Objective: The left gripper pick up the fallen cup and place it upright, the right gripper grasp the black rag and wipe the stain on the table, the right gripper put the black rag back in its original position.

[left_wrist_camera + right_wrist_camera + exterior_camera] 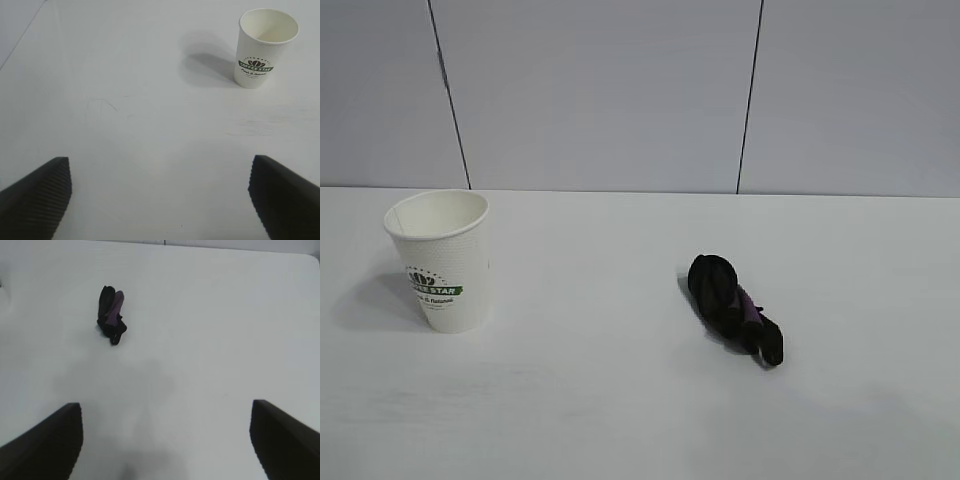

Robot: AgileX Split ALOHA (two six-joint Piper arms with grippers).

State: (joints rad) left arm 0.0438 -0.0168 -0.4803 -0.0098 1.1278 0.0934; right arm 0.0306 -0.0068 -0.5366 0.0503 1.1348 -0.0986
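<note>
The white paper cup (442, 262) with the green logo stands upright on the table (600, 400) at the left; it also shows in the left wrist view (262, 47). The black rag (732, 305), bunched with a purple patch, lies right of centre; it also shows in the right wrist view (111, 314). My left gripper (160, 170) is open and empty, well back from the cup. My right gripper (165, 415) is open and empty, well back from the rag. Neither gripper shows in the exterior view. No amber-brown stain shows on the table.
A grey panelled wall (620, 90) runs behind the table's far edge. The table's edge and a corner (310, 257) show in the right wrist view.
</note>
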